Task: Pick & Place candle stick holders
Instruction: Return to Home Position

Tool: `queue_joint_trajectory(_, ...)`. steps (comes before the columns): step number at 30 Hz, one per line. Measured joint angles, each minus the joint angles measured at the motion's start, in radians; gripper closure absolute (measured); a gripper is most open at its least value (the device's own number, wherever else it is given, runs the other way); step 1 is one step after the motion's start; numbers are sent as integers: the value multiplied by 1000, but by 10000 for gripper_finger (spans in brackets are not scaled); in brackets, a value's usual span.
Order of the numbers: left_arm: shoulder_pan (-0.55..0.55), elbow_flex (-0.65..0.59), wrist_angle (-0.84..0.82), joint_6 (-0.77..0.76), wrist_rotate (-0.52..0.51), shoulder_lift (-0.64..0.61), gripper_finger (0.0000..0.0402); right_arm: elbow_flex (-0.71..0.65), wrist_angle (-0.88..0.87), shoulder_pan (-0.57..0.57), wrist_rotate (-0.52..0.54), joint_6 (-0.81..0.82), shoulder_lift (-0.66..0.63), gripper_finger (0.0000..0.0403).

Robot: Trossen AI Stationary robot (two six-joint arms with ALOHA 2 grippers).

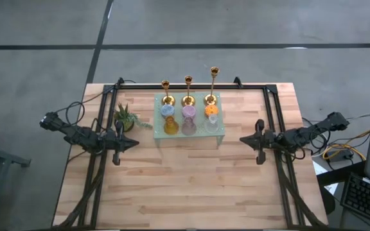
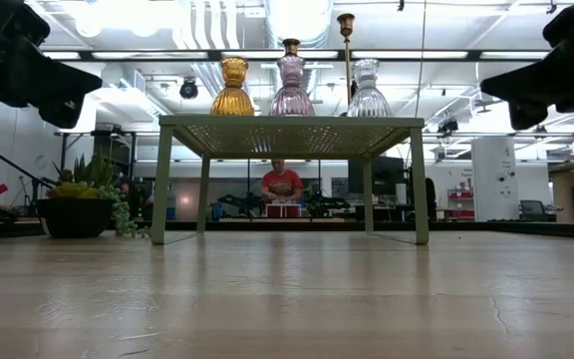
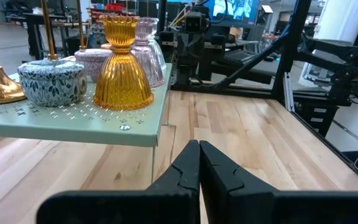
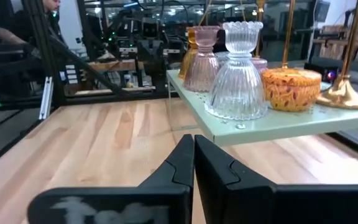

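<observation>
Three gold candlesticks (image 1: 188, 90) stand by their round bases along the far edge of a pale green perforated stand (image 1: 218, 137). In front of them stand squat holders: blue (image 1: 166, 110), purple (image 1: 188, 111), orange (image 1: 211, 110). At the near edge stand amber (image 1: 170, 126), pink (image 1: 189, 126) and clear (image 1: 211, 123) ribbed glass holders. My left gripper (image 1: 135, 144) is shut and empty, left of the stand. My right gripper (image 1: 243, 138) is shut and empty, right of the stand.
A small green potted plant (image 1: 124, 118) stands on the table just left of the stand, close to my left arm. Black frame rails (image 1: 272, 109) run along the table's sides and far edge. The wooden table (image 1: 191, 186) spreads bare in front of the stand.
</observation>
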Motion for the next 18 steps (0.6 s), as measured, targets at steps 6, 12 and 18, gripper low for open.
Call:
queue_joint_trajectory(6, 0, 0, 0, 0, 0, 0, 396, 0, -2, 0, -1, -1, 2, 394)
queue_joint_trajectory(12, 0, 0, 0, 0, 0, 0, 396, 0, -2, 1, -1, 4, 1, 394)
queue_joint_trajectory(18, 0, 0, 0, 0, 0, 0, 396, 0, -2, 1, -3, 3, 1, 394)
